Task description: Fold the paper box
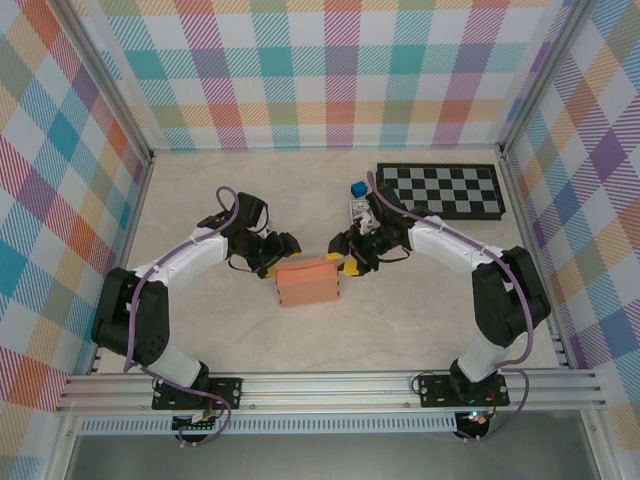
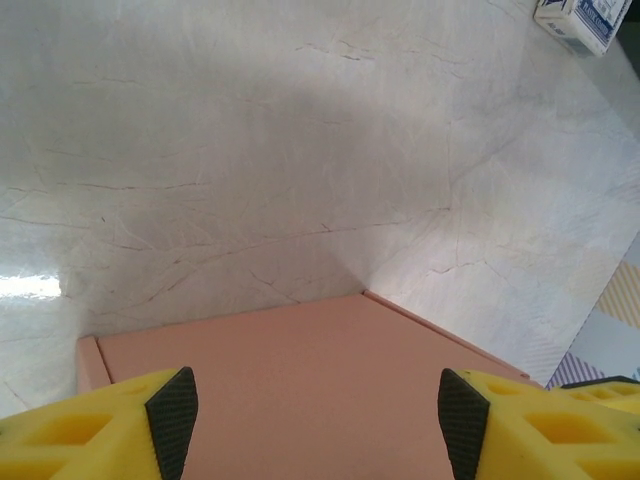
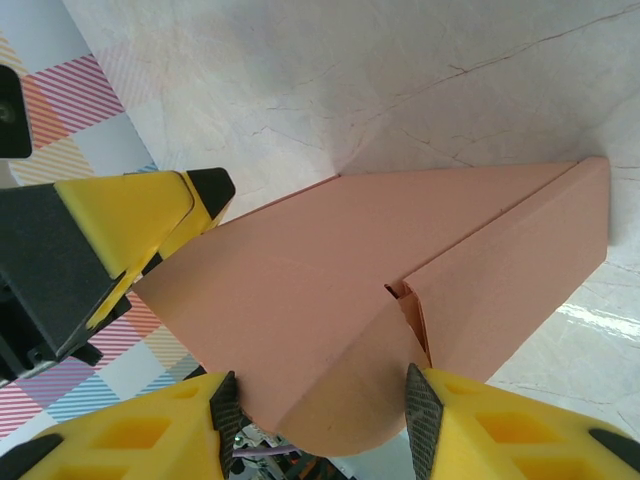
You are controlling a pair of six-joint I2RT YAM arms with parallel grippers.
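The salmon-orange paper box (image 1: 308,283) lies folded up at the table's middle, between my two arms. My left gripper (image 1: 278,252) is at the box's far left corner. In the left wrist view it (image 2: 315,420) is open, its pads wide apart over the box's flat face (image 2: 300,390). My right gripper (image 1: 345,262) is at the far right corner. In the right wrist view it (image 3: 320,420) has a rounded end flap of the box (image 3: 330,280) between its pads, which touch the flap on both sides. The left gripper's yellow fingers (image 3: 140,225) show beyond the box's far corner.
A black-and-white chequered mat (image 1: 442,190) lies at the back right. A small blue cube (image 1: 356,188) and a blue-white card pack (image 1: 357,208) (image 2: 580,20) sit just behind the right gripper. Plaid walls enclose the table on three sides.
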